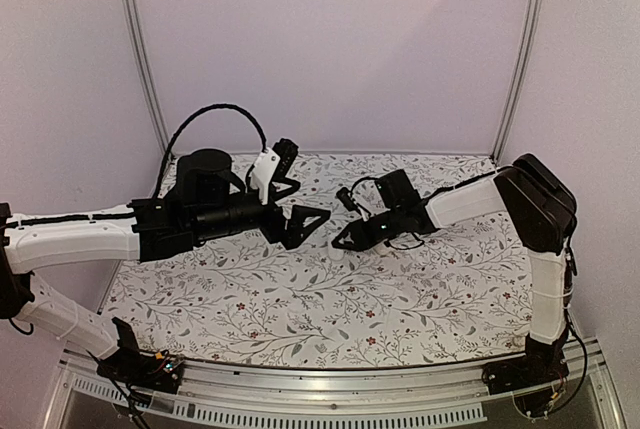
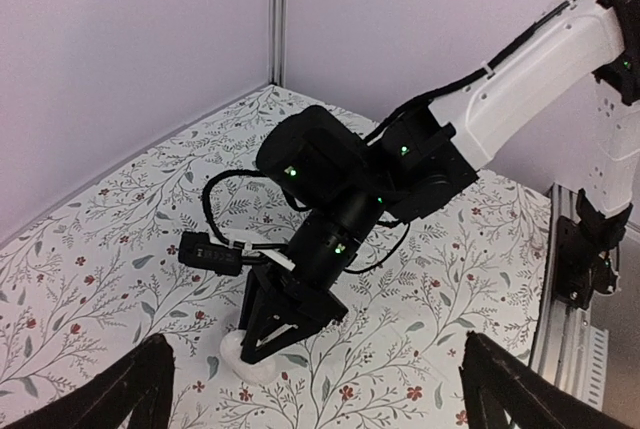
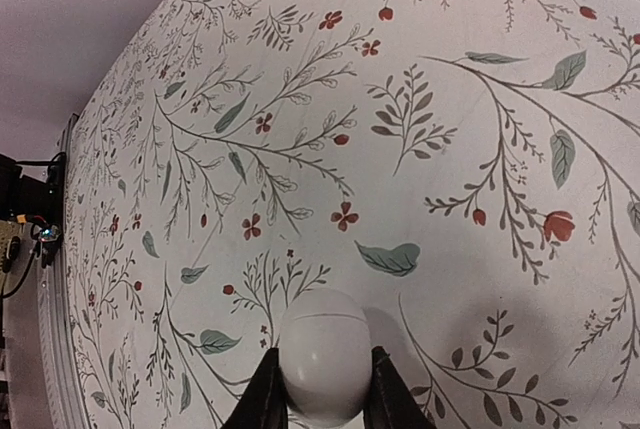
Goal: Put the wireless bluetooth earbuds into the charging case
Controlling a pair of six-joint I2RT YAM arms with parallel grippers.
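Note the right gripper closed narrowly on the charging case, 1 finger pressed against each flank, down at the floral cloth; read the thin curved seam across the white shell as the lid line, lid shut; judge the step in hand as gripping and steadying the case ahead of opening.

Squeeze low on the body, below that seam, so as not to pin the lid; press lightly, to avoid squirting the glossy rounded shell out of a hard pinch; lift little or not at all, using the cloth as support.

Note the left gripper spread wide, holding nothing, poised high above the cloth, well above the right one and facing it; bring it in slowly toward the lid edge, from the side away from the hinge, without being able to tell the hinge side from these views.

Find no earbuds in any of the 3 views; cannot say whether inside the case or out of frame; check before committing to the lid.
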